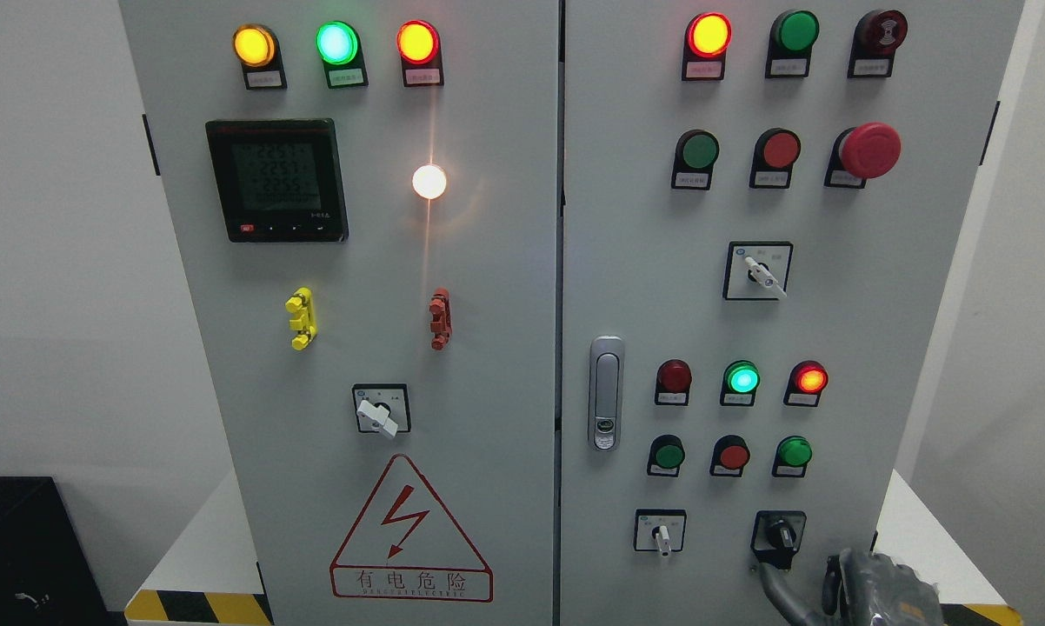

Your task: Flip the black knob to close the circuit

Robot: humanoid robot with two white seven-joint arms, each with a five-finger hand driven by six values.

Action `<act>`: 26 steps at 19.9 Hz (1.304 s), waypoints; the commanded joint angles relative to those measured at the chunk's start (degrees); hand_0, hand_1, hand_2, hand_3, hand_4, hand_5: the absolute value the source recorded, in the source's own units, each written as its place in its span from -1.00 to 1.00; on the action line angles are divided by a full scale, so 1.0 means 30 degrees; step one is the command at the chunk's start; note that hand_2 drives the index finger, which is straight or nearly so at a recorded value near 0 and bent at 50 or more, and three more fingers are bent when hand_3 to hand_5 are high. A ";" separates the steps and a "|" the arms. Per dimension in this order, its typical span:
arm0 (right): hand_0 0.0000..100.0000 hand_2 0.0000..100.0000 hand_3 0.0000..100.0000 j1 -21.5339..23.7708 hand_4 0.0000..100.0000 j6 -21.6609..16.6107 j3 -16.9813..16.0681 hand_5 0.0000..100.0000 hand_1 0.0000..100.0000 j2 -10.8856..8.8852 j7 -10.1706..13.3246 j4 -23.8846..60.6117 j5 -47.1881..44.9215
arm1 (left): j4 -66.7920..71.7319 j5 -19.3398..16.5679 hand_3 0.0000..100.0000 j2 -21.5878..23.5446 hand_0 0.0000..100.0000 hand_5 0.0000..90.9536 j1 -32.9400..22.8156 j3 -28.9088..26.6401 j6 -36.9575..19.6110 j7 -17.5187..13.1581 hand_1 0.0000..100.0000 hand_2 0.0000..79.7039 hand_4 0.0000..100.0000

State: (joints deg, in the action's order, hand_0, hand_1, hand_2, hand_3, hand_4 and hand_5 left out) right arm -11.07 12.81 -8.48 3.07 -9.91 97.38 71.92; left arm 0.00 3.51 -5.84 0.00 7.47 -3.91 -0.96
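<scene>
Head view | black knob [781, 532] is sitting at the lower right of the right door [835, 348], beside a white switch [661, 535] | right hand [879, 591] is showing just below the knob, apart from it; fingers state I cannot tell | green lamp [742, 379] is glowing

The grey cabinet [505, 287] stands on a white platform [201, 548] edged with yellow-black hazard striping [196, 606].
</scene>
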 commanded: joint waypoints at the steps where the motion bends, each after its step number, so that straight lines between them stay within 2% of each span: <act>1: -1.00 0.71 1.00 0.0816 0.74 -0.0021 0.0542 0.83 -0.89 0.0118 0.0109 0.1464 -0.0154 | -0.0439 0.0000 -1.00 -0.0015 -0.76 -1.00 -0.0411 0.0000 -0.0015 -0.0002 0.11 -1.00 -1.00; 5: -1.00 0.67 0.98 0.2046 0.70 -0.0080 0.0571 0.82 -0.88 0.0148 0.1016 0.2987 -0.2403 | -0.0439 0.0000 -1.00 0.0014 -0.76 -1.00 -0.0411 0.0000 -0.0015 -0.0002 0.11 -1.00 -1.00; 8: -1.00 0.60 0.92 0.3129 0.67 -0.0080 0.0629 0.77 -0.85 0.0440 0.1689 0.4188 -0.4747 | -0.0439 0.0000 -1.00 -0.0015 -0.76 -1.00 -0.0411 0.0000 -0.0015 -0.0002 0.11 -1.00 -1.00; 10: -1.00 0.49 0.89 0.3920 0.65 -0.0254 0.0630 0.67 -0.83 0.0849 0.2508 0.4658 -0.5222 | -0.0439 0.0000 -1.00 0.0014 -0.76 -1.00 -0.0411 0.0000 -0.0015 -0.0002 0.11 -1.00 -1.00; 12: -1.00 0.40 0.86 0.4711 0.63 -0.1740 0.0484 0.57 -0.82 0.1435 0.2920 0.4894 -0.6357 | -0.0439 0.0000 -1.00 0.0014 -0.76 -1.00 -0.0411 0.0000 -0.0015 -0.0002 0.11 -1.00 -1.00; 14: -1.00 0.26 0.79 0.5385 0.56 -0.3063 0.0599 0.46 -0.82 0.1408 0.4058 0.4953 -0.9484 | -0.0439 0.0000 -1.00 -0.0015 -0.76 -1.00 -0.0411 0.0000 -0.0015 -0.0002 0.11 -1.00 -1.00; 16: -1.00 -0.03 0.48 0.5914 0.30 -0.3535 0.0658 0.16 -0.81 0.1408 0.4940 0.4983 -1.1106 | -0.0439 0.0000 -1.00 0.0014 -0.76 -1.00 -0.0411 0.0000 -0.0015 -0.0002 0.11 -1.00 -1.00; 18: -1.00 -0.20 0.24 0.6266 0.08 -0.4120 0.0600 -0.01 -0.81 0.1379 0.5002 0.4983 -1.2042 | -0.0439 0.0000 -1.00 -0.0015 -0.76 -1.00 -0.0411 0.0000 -0.0015 -0.0002 0.11 -1.00 -1.00; 21: -1.00 -0.43 -0.11 0.6910 -0.22 -0.4620 0.0658 -0.29 -0.81 0.1349 0.4973 0.5215 -1.6865 | -0.0439 0.0000 -1.00 0.0014 -0.76 -1.00 -0.0411 0.0000 -0.0015 -0.0002 0.11 -1.00 -1.00; 23: -1.00 -0.51 -0.21 0.7379 -0.31 -0.4562 0.0804 -0.39 -0.81 0.1349 0.4944 0.5597 -2.0004 | -0.0439 0.0000 -1.00 0.0014 -0.76 -1.00 -0.0411 0.0000 -0.0015 -0.0002 0.11 -1.00 -1.00; 26: -1.00 -0.59 -0.28 0.7936 -0.37 -0.4650 0.0834 -0.51 -0.81 0.1349 0.4886 0.5773 -2.2473 | -0.0439 0.0000 -1.00 0.0013 -0.76 -1.00 -0.0411 0.0000 -0.0015 -0.0002 0.11 -1.00 -1.00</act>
State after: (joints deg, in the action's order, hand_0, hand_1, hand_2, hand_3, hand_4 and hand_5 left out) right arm 9.11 -0.77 -6.65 6.34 4.92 110.93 21.45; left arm 0.00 3.52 -5.82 0.00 7.47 -3.91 -0.96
